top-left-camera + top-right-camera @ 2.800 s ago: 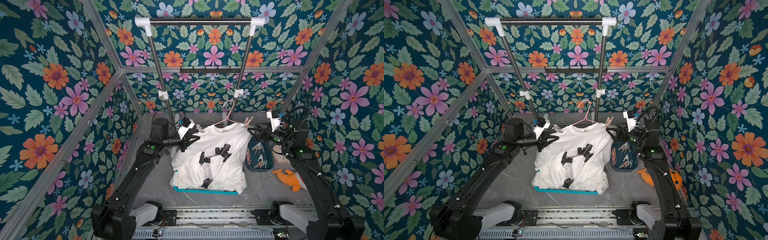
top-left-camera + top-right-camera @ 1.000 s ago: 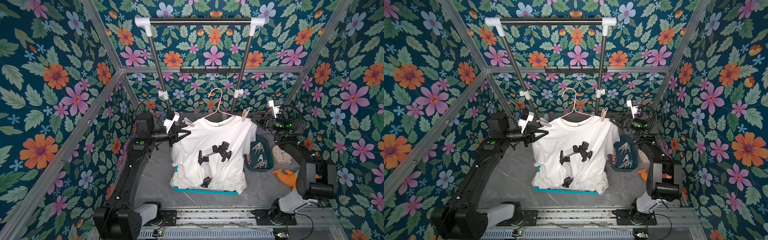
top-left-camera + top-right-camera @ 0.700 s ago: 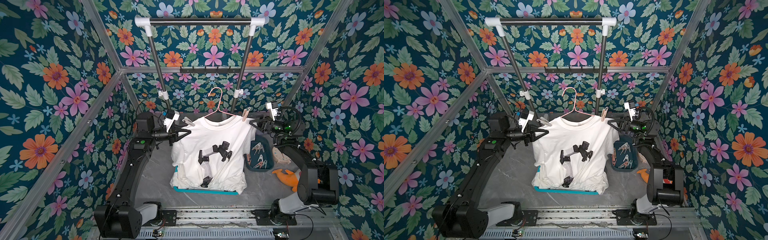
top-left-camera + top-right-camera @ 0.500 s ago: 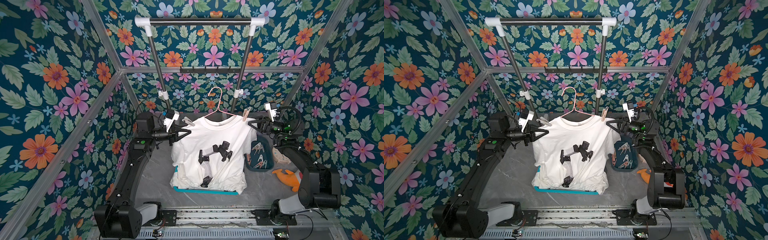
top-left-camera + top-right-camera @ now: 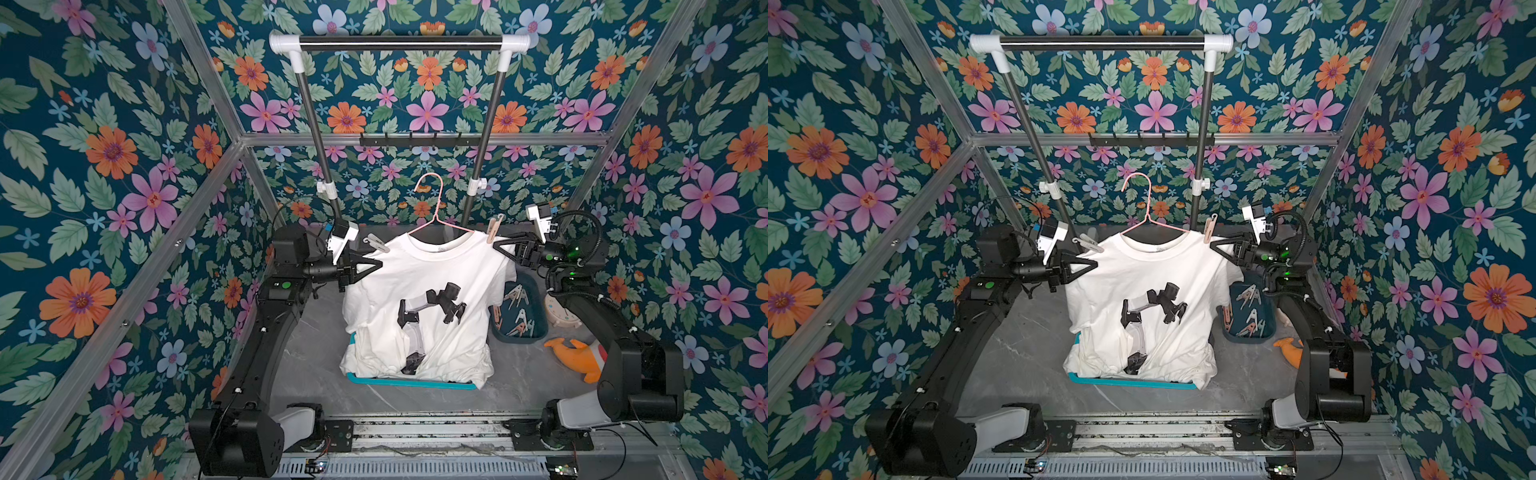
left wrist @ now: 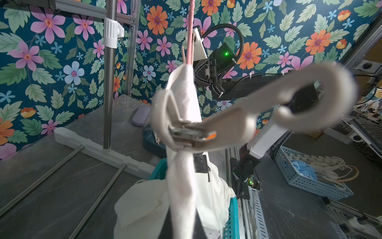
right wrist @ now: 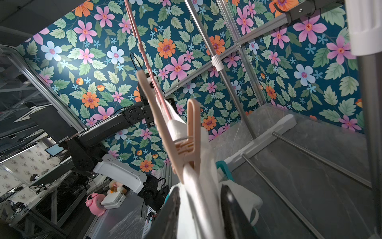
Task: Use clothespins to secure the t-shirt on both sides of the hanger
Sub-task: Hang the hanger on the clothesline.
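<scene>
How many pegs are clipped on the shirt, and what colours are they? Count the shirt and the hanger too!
pale peg: 1
pink peg: 1
T-shirt: 1
hanger: 1
Total: 4

T-shirt on hanger, clothespins on both shoulders, basket beneath.

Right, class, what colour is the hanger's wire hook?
Pink; the hanger shows best in a top view.
</scene>
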You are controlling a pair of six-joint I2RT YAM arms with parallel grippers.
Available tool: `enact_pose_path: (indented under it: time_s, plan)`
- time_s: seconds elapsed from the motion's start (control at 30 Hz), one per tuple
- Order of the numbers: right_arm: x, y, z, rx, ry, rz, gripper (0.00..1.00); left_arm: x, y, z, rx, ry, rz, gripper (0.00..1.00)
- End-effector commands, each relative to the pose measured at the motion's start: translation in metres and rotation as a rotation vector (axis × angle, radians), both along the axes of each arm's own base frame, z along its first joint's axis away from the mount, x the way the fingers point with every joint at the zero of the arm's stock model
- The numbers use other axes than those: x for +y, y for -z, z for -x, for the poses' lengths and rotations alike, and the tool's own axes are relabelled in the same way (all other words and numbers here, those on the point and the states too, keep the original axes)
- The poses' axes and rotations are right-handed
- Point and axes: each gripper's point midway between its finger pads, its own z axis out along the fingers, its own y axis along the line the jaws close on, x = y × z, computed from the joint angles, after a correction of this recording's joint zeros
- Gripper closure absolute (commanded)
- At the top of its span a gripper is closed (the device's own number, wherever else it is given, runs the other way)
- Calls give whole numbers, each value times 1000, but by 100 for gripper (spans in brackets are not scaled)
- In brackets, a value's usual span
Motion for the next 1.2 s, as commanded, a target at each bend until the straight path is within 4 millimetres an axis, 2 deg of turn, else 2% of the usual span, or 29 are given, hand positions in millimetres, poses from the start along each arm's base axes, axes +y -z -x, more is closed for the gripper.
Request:
enact_pose_path:
  time_s: [0.0,0.33,0.47,0.5,0.57,0.63,0.67,0.8,0.87,0.97,1.17]
  plan:
    - [2,-6,4,-29,-11,4,72,0,-9,1,-53,7,10,100]
    - [3,-6,5,-27,-13,4,91,2,-4,-7,-51,-47,-12,99]
    - [3,-9,7,-35,-12,5,100,3,-1,-10,-49,-69,-23,61]
    - [4,-9,7,-36,-12,4,100,3,0,-11,-47,-76,-26,48]
    - [3,-12,7,-35,-9,2,100,4,2,-14,-48,-98,-35,30]
    - [4,-15,8,-32,-6,0,100,6,3,-18,-49,-129,-48,7]
    - [3,-18,8,-34,2,-4,100,7,4,-20,-50,-147,-55,0]
    - [1,-26,1,28,54,-23,100,14,3,-28,-64,-232,-84,0]
    - [3,-27,-1,59,94,-10,100,24,3,-39,-64,-325,-102,0]
    - [8,-25,2,57,180,47,100,37,1,-51,-68,-431,-121,0]
    - [2,-40,9,50,273,70,100,60,-4,-68,-56,-600,-135,0]
